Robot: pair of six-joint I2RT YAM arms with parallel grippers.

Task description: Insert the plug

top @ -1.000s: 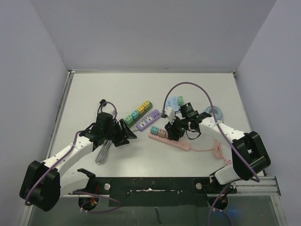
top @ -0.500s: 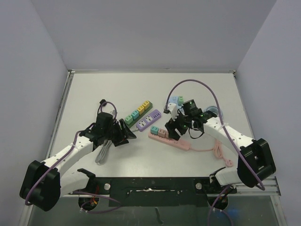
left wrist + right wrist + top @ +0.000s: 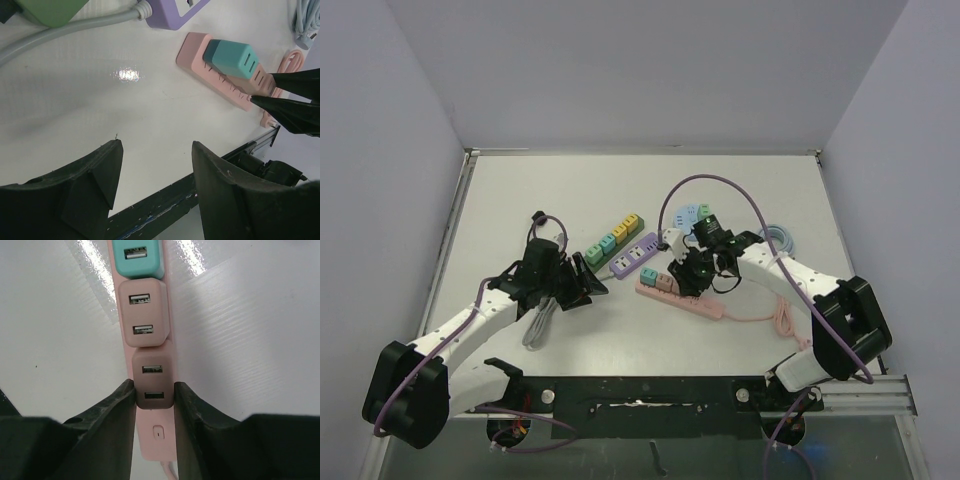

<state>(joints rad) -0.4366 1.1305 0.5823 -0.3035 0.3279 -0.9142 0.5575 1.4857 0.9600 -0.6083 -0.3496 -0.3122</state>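
Observation:
A pink power strip (image 3: 700, 303) lies at centre right; it also shows in the right wrist view (image 3: 156, 440) and the left wrist view (image 3: 192, 50). It carries a teal plug (image 3: 137, 257), a pale pink plug (image 3: 144, 312) and a brown plug (image 3: 153, 382) in a row. My right gripper (image 3: 154, 385) is above the strip (image 3: 682, 272), its fingers pressed on both sides of the brown plug. My left gripper (image 3: 156, 150) is open and empty, low over the table (image 3: 592, 285), left of the strip.
A purple strip (image 3: 632, 257) and a green strip with coloured plugs (image 3: 612, 238) lie between the arms. A pale blue strip (image 3: 692, 215) and a blue cable coil (image 3: 778, 238) sit behind the right arm. A grey cable (image 3: 538, 325) and a pink cable (image 3: 782, 322) trail toward the near edge.
My right wrist has shifted slightly left over the pink strip. The left arm has not moved.

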